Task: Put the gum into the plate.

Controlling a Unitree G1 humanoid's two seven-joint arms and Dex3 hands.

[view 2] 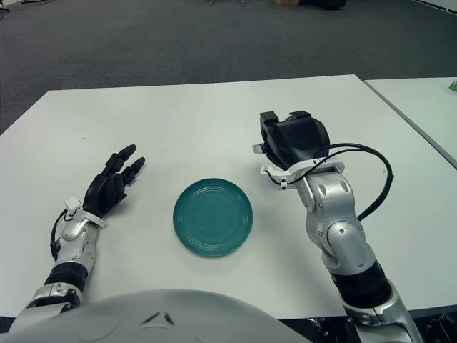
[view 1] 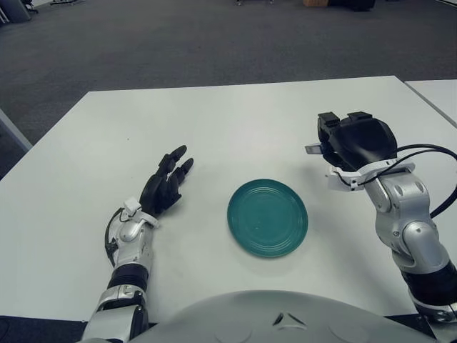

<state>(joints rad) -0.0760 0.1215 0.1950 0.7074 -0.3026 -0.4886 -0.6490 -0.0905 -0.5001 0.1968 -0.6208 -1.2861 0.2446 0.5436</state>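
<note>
The right hand (view 1: 351, 143) is holding the gum (view 1: 314, 149) in curled fingers, at 2 o'clock from the plate (view 1: 267, 217). The left hand (view 1: 164, 187), fingers stretched open, is lying at 9 o'clock on the tabletop (view 1: 228, 121).

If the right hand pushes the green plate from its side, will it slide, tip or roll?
The plate lies flat on the table and looks shallow and wide, so it would probably slide, not tip or roll. It looks rigid, so it should keep its shape. The right hand, shut on the gum, is beside it.

White table (view 1: 235, 121), teal plate (view 1: 267, 217)
</note>
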